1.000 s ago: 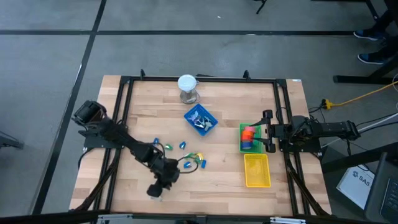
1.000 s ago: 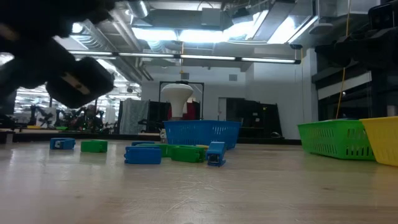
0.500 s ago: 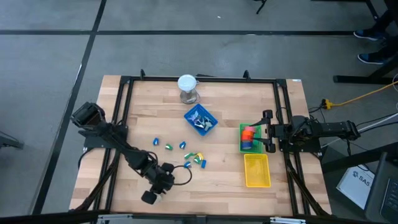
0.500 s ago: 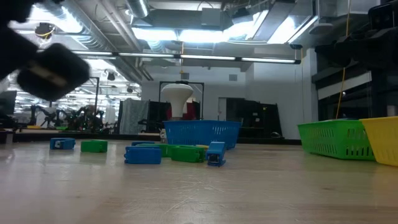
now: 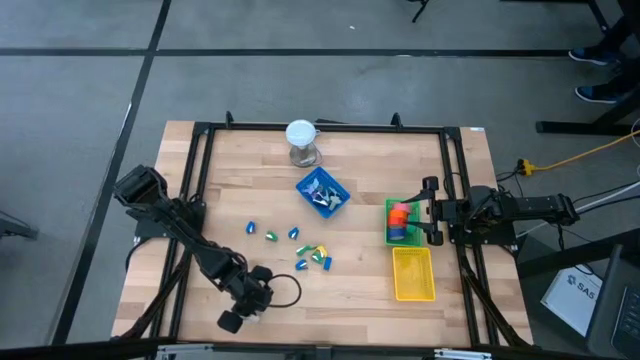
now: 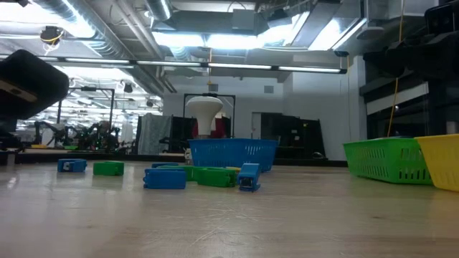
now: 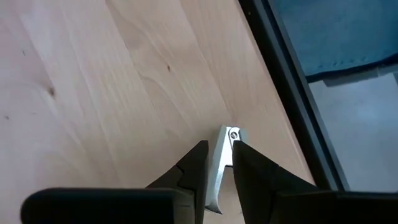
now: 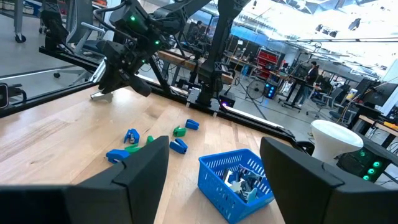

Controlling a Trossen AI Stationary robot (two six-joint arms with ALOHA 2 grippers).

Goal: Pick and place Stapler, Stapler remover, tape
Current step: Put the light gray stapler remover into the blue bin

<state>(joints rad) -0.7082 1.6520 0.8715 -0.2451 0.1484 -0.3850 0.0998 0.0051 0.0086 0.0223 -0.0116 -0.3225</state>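
Near the table's front-left edge, the left gripper (image 5: 232,320) is clamped on one grey metal staple remover (image 7: 221,163), held between its two dark fingers (image 7: 186,177) above the bare wood and close to the black frame rail (image 7: 292,93). On the table's (image 5: 360,300) right side the right gripper (image 5: 428,211) waits with its jaws spread wide, just beside the green basket (image 5: 390,237), where the tape pieces (image 5: 400,214) lie; an orange-red one shows there, though their full count cannot be told. One yellow basket (image 5: 413,274) sits just in front of the green one. One blue basket (image 5: 322,192) stands mid-table holding more grey claws, with one white cup-shaped object (image 5: 301,140) behind it. Between the baskets and the left arm about eight small blue, green and yellow staplers (image 5: 312,256) lie scattered.
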